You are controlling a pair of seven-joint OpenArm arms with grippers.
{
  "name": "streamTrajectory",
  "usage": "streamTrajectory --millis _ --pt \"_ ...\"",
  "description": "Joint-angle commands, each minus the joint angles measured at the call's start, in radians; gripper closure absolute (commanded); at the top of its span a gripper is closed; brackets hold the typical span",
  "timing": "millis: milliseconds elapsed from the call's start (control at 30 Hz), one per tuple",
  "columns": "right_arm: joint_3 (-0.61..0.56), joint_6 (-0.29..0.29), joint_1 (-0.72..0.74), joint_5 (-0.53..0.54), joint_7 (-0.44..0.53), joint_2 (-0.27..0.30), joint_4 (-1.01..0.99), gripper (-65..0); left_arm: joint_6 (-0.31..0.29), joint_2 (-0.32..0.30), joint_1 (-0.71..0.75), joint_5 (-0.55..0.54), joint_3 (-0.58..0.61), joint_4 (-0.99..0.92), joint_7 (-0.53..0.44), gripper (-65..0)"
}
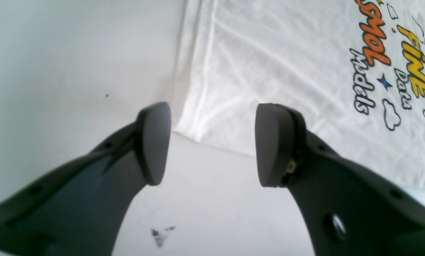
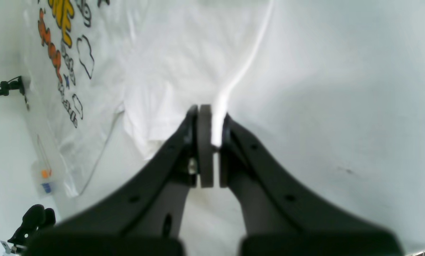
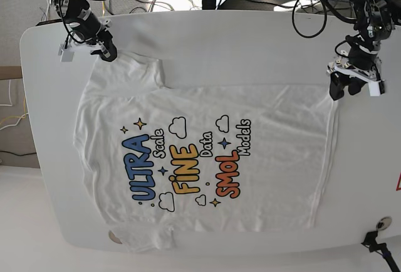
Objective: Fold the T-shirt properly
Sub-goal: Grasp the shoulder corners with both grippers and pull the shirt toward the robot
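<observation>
Across the table (image 3: 50,178), base view: T-shirt (image 3: 269,178) spread print-up, its neck-to-hem axis running left to right. Right gripper (image 3: 108,54) is at the upper-left sleeve's outer corner; left gripper (image 3: 345,90) is at the hem corner on the view's right.

Left wrist view: fingertips parted, nothing between them; the hem corner lies just beyond, toward the upper side of the frame, the shirt stretching away up and right.

Right wrist view: jaws clenched on a sleeve edge, cloth running up and left from the grip. Judgement: left arm is nearer the hem corner; it probably needs a small advance onto that corner before closing.
</observation>
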Motion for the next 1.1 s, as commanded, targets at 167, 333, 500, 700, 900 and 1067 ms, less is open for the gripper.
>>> streamTrajectory --millis 167,333,500,700,900,1067 --pt "0.005 0.012 0.004 0.011 0.004 0.012 0.013 0.0 -0.053 -0.015 -0.101 -0.008 -0.011 -0.105 0.037 -35.2" --pt "0.003 0.012 0.004 0.010 0.004 0.012 0.013 0.0 -0.070 -0.015 -0.145 -0.008 -0.009 -0.208 0.037 -35.2" --pt "0.003 0.012 0.004 0.010 0.004 0.013 0.013 0.0 -0.070 -0.015 -0.158 -0.007 -0.004 -0.239 0.037 -35.2" --pt "0.005 0.012 0.004 0.010 0.004 0.013 0.013 0.0 -0.070 -0.015 -0.171 -0.007 0.036 -0.266 0.037 -35.1" --pt "0.007 0.012 0.004 0.010 0.004 0.013 0.013 0.0 -0.070 -0.015 -0.191 -0.007 0.037 -0.313 0.037 -34.9" --pt "0.007 0.012 0.004 0.010 0.004 0.012 0.013 0.0 -0.070 -0.015 -0.191 -0.007 0.037 -0.311 0.037 -34.7"
